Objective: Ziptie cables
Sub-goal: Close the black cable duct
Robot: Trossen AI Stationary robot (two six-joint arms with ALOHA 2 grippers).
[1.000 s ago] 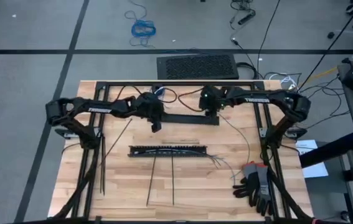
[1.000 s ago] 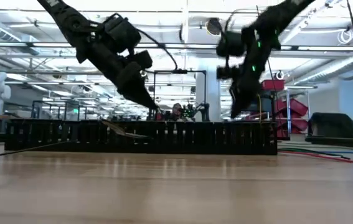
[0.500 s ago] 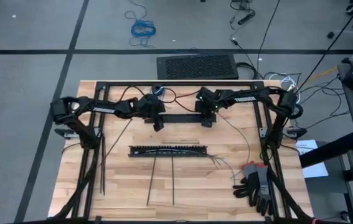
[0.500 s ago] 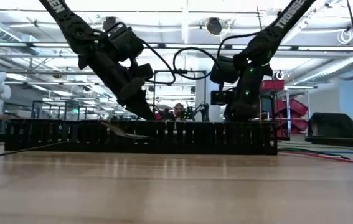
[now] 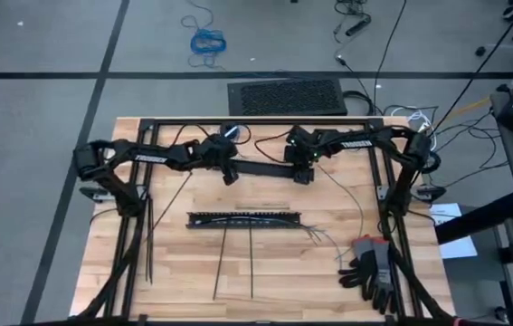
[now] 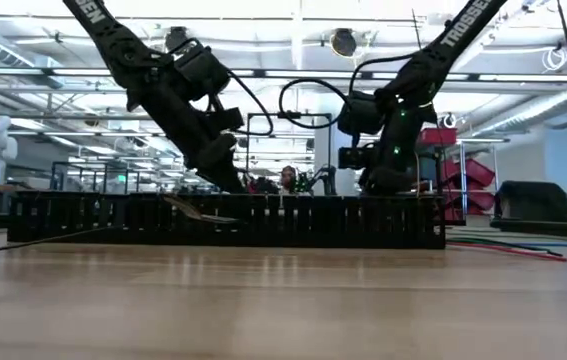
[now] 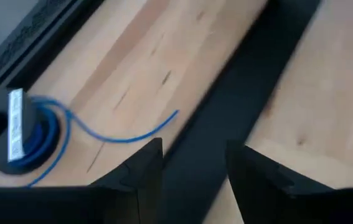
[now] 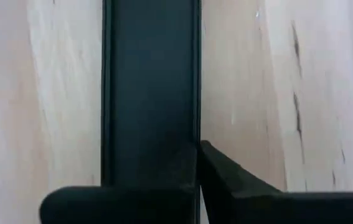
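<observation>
A robotics lab or workshop is showing here: ceiling lights (image 6: 343,42) and pipes are running overhead, red bins (image 6: 466,160) are standing behind, and cables are trailing across the grey floor (image 5: 39,118).

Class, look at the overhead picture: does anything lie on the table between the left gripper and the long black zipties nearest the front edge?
Yes. The black slotted bar lies crosswise between the left gripper, near the back, and the zipties. It is low, so the arm could probably pass over it.
</observation>
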